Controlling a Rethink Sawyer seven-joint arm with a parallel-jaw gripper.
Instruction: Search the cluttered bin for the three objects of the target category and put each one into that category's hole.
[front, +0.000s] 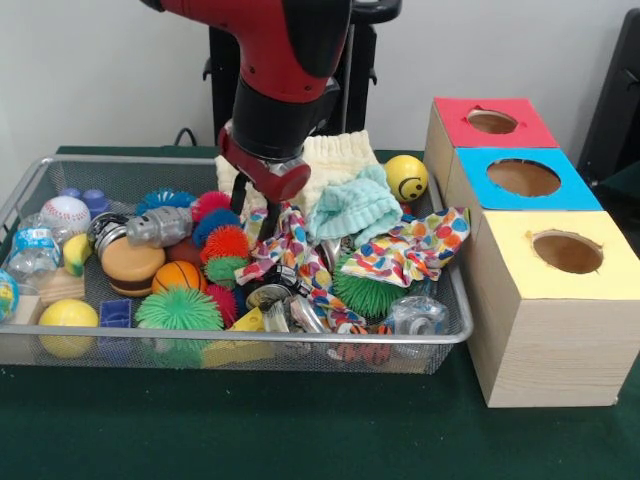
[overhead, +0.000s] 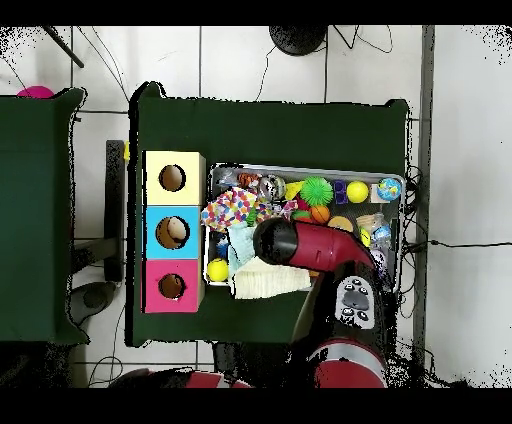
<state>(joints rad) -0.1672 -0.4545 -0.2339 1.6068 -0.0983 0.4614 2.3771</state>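
Front view has the gripper (front: 256, 205) down in the middle of the wire bin (front: 455, 330), right at the polka-dot cloth (front: 410, 250), but it's open, not closed on anything. The target category isn't obvious; the cloths and spiky balls (front: 180, 308) are all tangled together, so a pull could drag neighbours out over the rim. The mint knit (front: 355, 205) lies beside it. Beside the bin sit the red box (front: 495, 122), blue box (front: 522, 178) and yellow box (front: 560, 255), each with a hole.
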